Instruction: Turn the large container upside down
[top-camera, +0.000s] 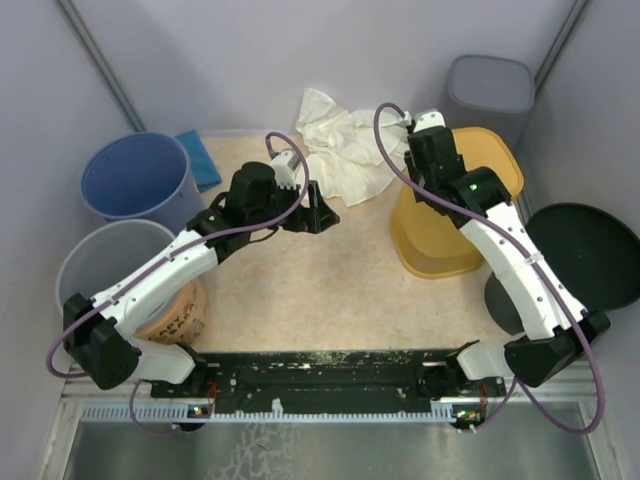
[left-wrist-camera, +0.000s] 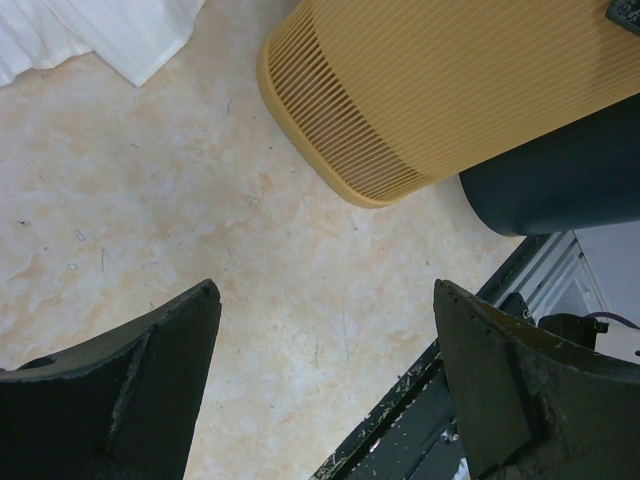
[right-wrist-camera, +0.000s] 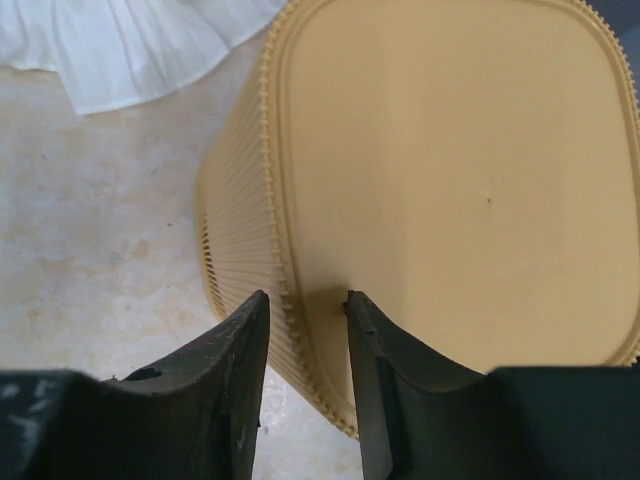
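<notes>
The large container (top-camera: 450, 240) is a yellow ribbed bin standing on the right of the table with its flat base up; the base (right-wrist-camera: 450, 170) fills the right wrist view. My right gripper (right-wrist-camera: 307, 297) straddles the near edge of that base. One finger is outside the ribbed wall and the other over the base, with a small gap on the wall side, so it stands open. In the top view the right gripper (top-camera: 420, 165) hangs over the bin's left side. My left gripper (top-camera: 318, 210) hovers wide open over the bare table middle (left-wrist-camera: 325, 290), left of the bin (left-wrist-camera: 450, 90).
A white cloth (top-camera: 340, 145) lies at the back centre. A blue bucket (top-camera: 135, 180) and a grey bucket (top-camera: 110, 265) stand on the left, with a blue rag (top-camera: 205, 160) behind them. A grey bin (top-camera: 488, 92) and a black tub (top-camera: 585, 255) flank the yellow one.
</notes>
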